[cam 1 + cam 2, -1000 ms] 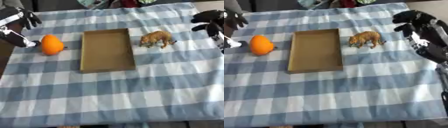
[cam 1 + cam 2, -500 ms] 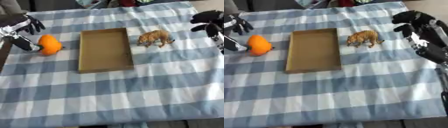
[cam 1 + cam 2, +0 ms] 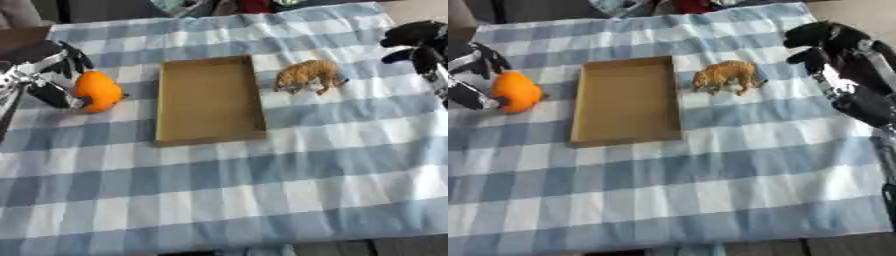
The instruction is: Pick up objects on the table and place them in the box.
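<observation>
Blue-checked tablecloth (image 3: 262,190) carries box (image 3: 208,100); left hand (image 3: 44,75) fingers cup orange (image 3: 96,91), right hand (image 3: 833,45) curled empty

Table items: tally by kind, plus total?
Orange fruit: 1
Animal figure: 1
Cardboard box: 1
Total: 3

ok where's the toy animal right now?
The toy animal stands on the checked cloth just right of the box, outside it, with the right hand off to its right, not touching.
</observation>
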